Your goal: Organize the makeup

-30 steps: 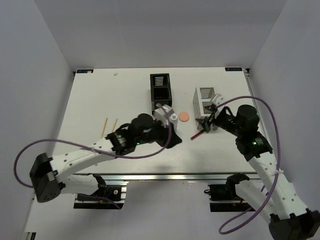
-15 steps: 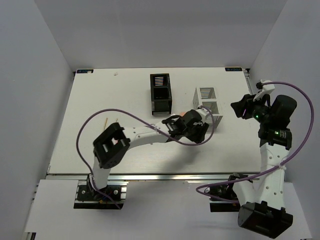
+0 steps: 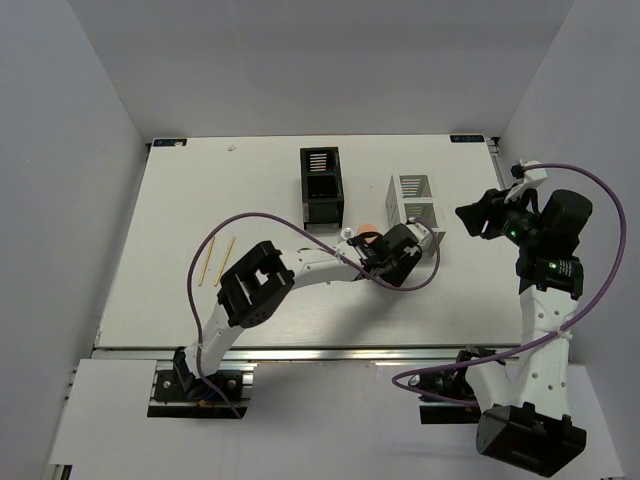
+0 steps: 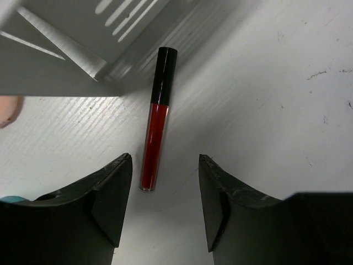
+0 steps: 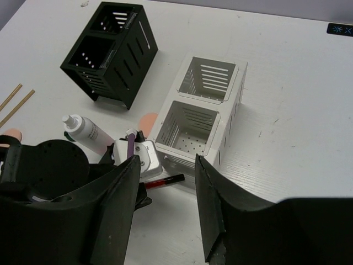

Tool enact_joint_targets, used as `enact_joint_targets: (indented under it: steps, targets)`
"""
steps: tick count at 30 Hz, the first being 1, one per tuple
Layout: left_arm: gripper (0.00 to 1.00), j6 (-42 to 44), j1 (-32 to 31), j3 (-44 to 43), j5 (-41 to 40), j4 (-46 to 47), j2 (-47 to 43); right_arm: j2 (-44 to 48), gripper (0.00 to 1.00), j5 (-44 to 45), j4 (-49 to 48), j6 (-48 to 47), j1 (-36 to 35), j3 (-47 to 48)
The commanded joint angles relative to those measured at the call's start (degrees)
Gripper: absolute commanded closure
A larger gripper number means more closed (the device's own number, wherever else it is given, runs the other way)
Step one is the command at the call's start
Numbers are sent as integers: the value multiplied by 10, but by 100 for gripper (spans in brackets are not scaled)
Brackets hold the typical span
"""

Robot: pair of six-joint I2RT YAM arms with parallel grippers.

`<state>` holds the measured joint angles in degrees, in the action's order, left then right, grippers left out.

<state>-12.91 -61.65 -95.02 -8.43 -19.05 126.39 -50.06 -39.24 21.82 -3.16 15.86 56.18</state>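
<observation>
Since half a second earlier, the left arm's elbow had swung rightward. That uncovered the two tan sticks (image 3: 217, 260) lying side by side on the left of the table (image 3: 180, 190), well apart from both boxes. The black box (image 3: 321, 186) stood behind the middle, and a peach puff (image 3: 366, 231) lay between it and the white box (image 3: 414, 205). The left gripper (image 4: 164, 161) hung low with its fingers spread and nothing held. The red tube (image 4: 156, 118) lay flat on the table between them, its black cap just beside the white box's corner. At the far right the right gripper (image 5: 166, 163) hovered spread and empty, looking down on the boxes.

The risk seemed to be the pinch. The fingers would catch only the tube's near end, so the round body could roll or swing against the box wall and slip out.
</observation>
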Motion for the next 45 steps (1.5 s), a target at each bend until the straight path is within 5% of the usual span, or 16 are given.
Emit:
enact_joint_targets:
  steps: [1,14,21,31,37,40,45]
  targets:
    - [39,20,6,-13,-14,14,-3,8,50,-13,-2,9,2,9]
    - [54,15,16,18,32,49,18,5,49,-20,-5,18,4,7]
    - [85,14,17,53,50,51,4,8,49,-23,-4,20,4,3]
    - [97,-30,0,265,137,154,-241,12,48,-27,-8,19,4,-2]
    - [99,-67,3,295,159,169,-388,12,48,-32,-26,28,4,-11]
    - [100,-91,29,294,157,176,-417,12,48,-37,-34,28,4,-13]
    - [100,-157,193,323,207,283,-447,17,48,-48,-33,25,4,-18]
